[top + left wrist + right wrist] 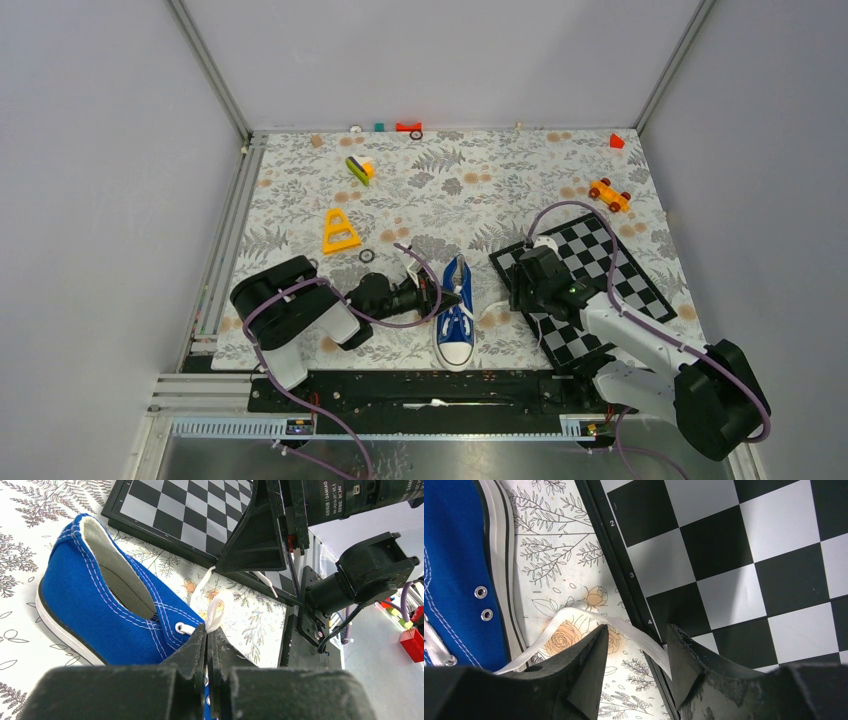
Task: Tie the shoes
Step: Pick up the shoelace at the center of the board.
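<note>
The blue sneaker (456, 318) sits on the worktop (300, 190) between your arms. Your left end effector (207, 647) clamps a white lace (215, 614) at its eyelets. Your right end effector (634, 635), jaws apart, straddles a lace strand (574, 616) at the chessboard (734, 555) edge.

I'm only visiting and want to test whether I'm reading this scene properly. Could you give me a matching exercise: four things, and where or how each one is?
Things:
1. left fingers
2. right fingers
3. blue sneaker
4. orange toy car

Places or states:
A. apart, straddling the chessboard edge
B. far right on the flowered cloth
C. pinched shut on a white lace
D. between the two arms, toe toward their bases

Pairs: 1-C, 2-A, 3-D, 4-B
</note>
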You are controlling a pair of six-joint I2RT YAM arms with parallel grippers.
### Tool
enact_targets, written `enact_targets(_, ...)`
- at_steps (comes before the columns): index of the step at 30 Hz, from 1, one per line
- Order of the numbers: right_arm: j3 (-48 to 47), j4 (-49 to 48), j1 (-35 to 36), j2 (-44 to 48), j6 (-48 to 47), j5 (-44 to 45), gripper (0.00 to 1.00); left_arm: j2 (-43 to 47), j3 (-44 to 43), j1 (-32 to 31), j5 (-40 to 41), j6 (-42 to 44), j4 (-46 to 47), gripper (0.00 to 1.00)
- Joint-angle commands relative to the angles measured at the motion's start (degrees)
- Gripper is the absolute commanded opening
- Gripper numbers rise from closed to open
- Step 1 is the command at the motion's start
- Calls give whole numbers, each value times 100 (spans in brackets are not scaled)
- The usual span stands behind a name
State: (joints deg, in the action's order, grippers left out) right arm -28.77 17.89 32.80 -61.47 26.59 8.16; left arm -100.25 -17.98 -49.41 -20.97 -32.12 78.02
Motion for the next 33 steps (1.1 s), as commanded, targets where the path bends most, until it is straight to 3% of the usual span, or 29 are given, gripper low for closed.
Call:
enact_targets(1, -209, 285, 180, -66, 70, 217, 53, -26, -128, -26, -67, -57, 477, 0)
enact_targets(10, -355, 481, 488, -253, 169, 537, 49, -39, -143, -27, -97, -88, 477, 0)
enact_targets(20, -564, 606, 489, -610, 118, 811, 0, -31, -128, -25, -88, -102, 477, 0)
enact_targets(28, -571, 568, 497, 559, 53, 561, 0, -58, -171, -24, -135, -113, 477, 0)
enact_targets(33, -916, 668, 1015, 533, 167, -101, 0, -130, -245, -24, -158, -154, 477, 0)
